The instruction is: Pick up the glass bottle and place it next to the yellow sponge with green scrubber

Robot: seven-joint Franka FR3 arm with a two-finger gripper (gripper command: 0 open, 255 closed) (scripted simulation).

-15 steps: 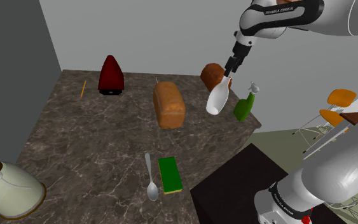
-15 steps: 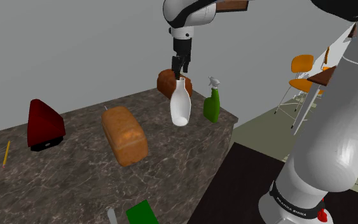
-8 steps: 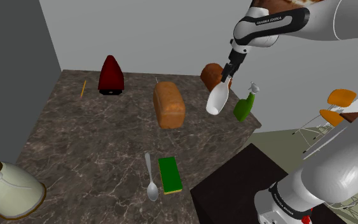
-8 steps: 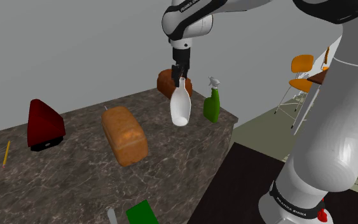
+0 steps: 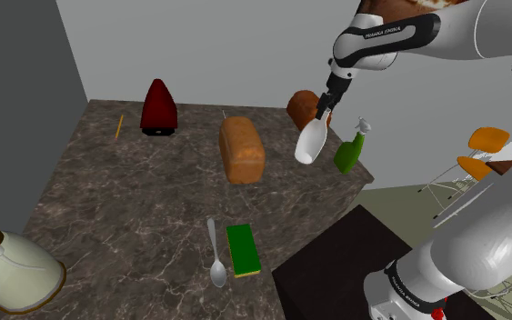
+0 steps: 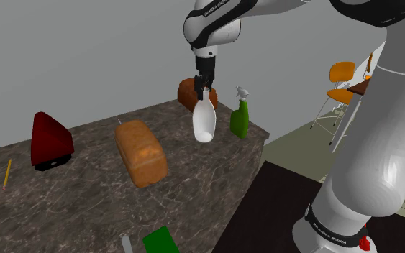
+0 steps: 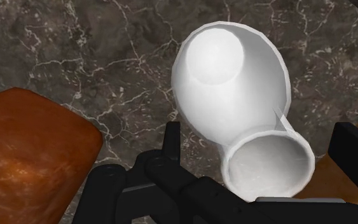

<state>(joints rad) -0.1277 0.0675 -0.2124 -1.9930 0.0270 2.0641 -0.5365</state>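
Marbled dark table (image 5: 126, 200) spreads across most of the shoulder view, from the grey wall at the upper left down to the lower middle of the frame. Next in bulk is the white arm (image 5: 399, 35), which arches in from the upper right, above its dark box stand (image 5: 336, 264) at the lower right. A large brown loaf (image 5: 242, 150) lies near the middle of the table. Just right of it in the frame stands the white bottle (image 5: 311, 143), with its base toward the lower left; the black claw (image 5: 325, 107) is open around its neck, and the wrist view shows the open mouth of the bottle between the fingers over bare marble. A dark red, cone-shaped object (image 5: 158, 106) stands toward the upper left. A smaller brown loaf (image 5: 303, 107) sits behind the bottle, and a green spray bottle (image 5: 349, 150) stands just right of the bottle at the table's edge. The sponge (image 5: 243, 249), green on top with a yellow side, lies flat at the lower middle, well apart from the bottle. A grey spoon (image 5: 215, 255) lies just left of the sponge. A thin pencil (image 5: 118, 126) rests left of the red object.
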